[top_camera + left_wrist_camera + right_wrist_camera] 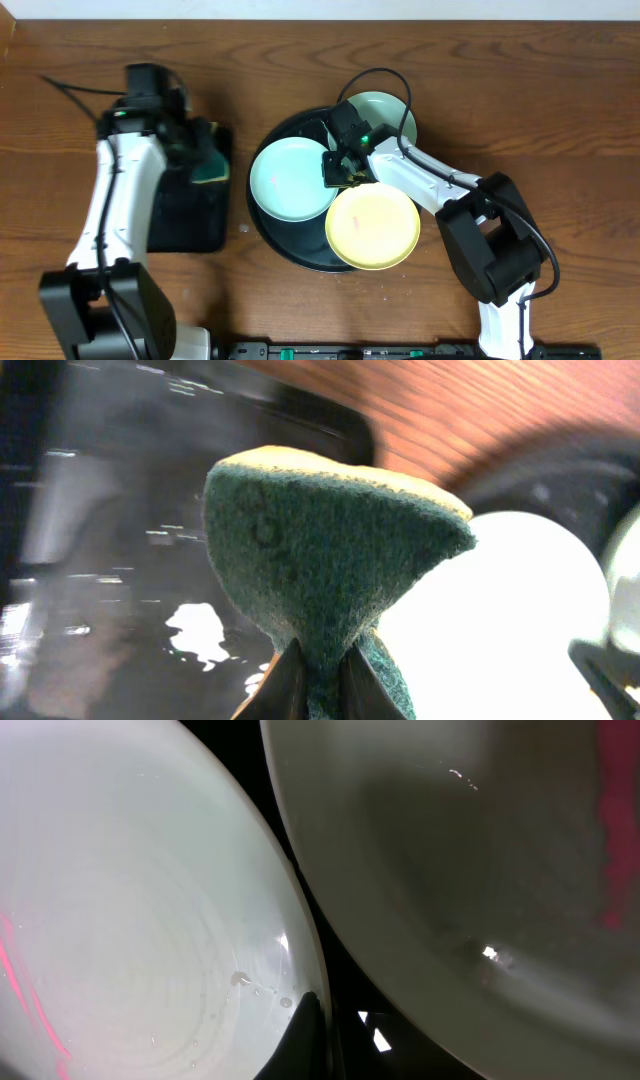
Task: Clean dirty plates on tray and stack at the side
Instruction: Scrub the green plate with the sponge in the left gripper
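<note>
The round black tray holds three plates. A pale blue plate lies at its left, a pale yellow plate at its front right, and a mint plate at the back. My right gripper is at the blue plate's right rim. In the right wrist view one dark finger lies on the wet blue plate's rim; the other finger is hidden. The mint plate is beside it. My left gripper is shut on a green and yellow sponge, held above the rectangular tray.
A smaller rectangular black tray lies left of the round tray; its wet surface shows in the left wrist view. The blue plate appears there as a bright white disc. Bare wooden table surrounds the trays.
</note>
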